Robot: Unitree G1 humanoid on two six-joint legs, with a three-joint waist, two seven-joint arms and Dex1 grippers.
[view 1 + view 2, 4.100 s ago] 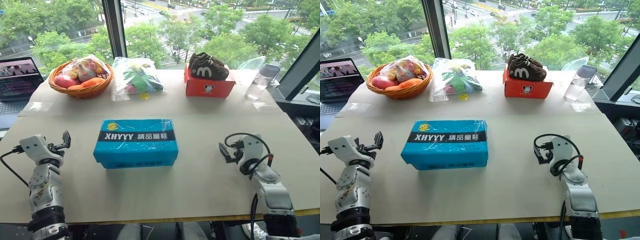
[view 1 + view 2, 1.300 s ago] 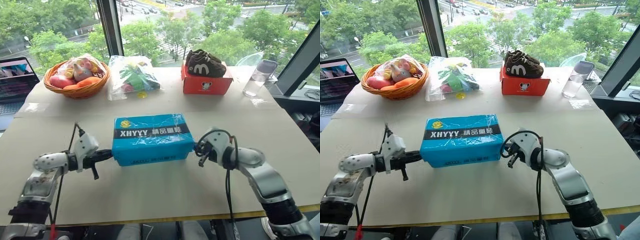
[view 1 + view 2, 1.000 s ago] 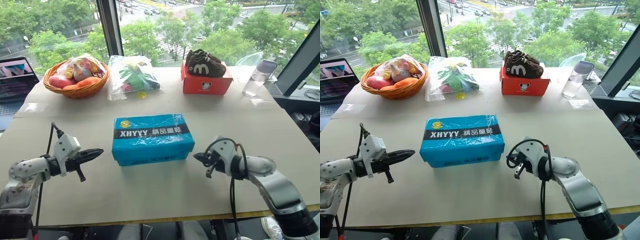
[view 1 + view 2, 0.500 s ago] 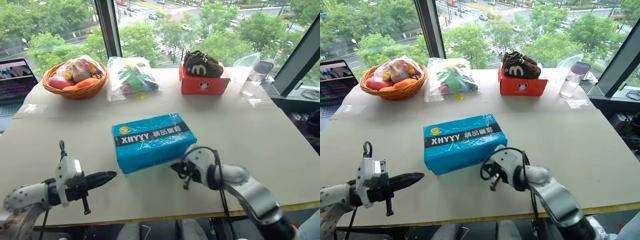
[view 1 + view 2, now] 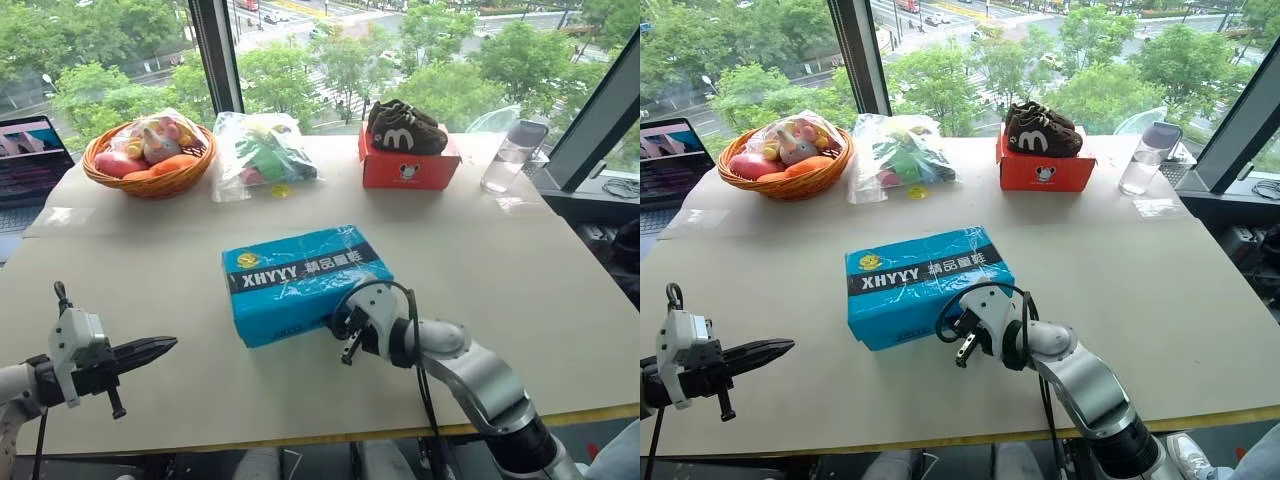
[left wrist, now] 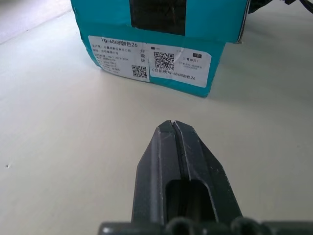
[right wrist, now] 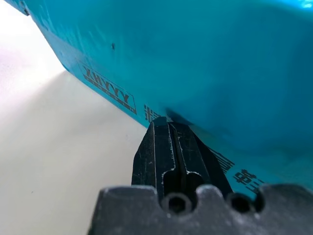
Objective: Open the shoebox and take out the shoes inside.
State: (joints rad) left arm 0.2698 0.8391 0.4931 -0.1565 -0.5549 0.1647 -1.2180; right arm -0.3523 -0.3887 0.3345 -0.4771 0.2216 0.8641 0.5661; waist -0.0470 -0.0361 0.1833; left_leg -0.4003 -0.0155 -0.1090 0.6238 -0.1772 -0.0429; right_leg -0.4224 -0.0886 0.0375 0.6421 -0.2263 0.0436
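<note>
Shoebox [image 5: 305, 282]: sitting lid-on at centre frame on the desk [image 5: 520, 270]. Right end effector [image 5: 968, 334]: clenched, pressing its near side. Left end effector [image 5: 150, 349]: clenched, idling lower left. Risk: the unbraced box may be sliding or twisting rather than opening.

Left end effector [image 5: 165, 346] fingers pressed together, arm out wide left. Right end effector [image 5: 962, 325] also pinched closed, forearm angled inward toward centre.
</note>
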